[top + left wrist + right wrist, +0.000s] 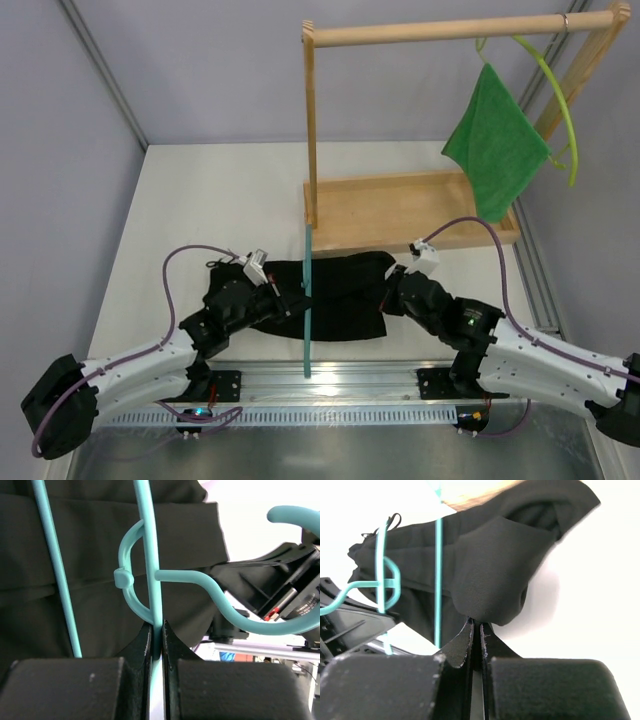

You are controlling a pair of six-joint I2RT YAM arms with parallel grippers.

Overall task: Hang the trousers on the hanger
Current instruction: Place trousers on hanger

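Lab cell: grey partition walls (60, 150), aluminium rail (330, 378).

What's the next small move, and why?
Probably move the right tool left, bringing its raised end of the trousers toward the hanger. The left tool is clamped on the hanger's bar, and the trousers lie on both sides of it.

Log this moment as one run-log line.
left gripper: shut on hanger | right gripper: shut on trousers | hanger: upright across trousers | trousers: one end raised

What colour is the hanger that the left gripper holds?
Teal-blue. The hanger shows best in the left wrist view.
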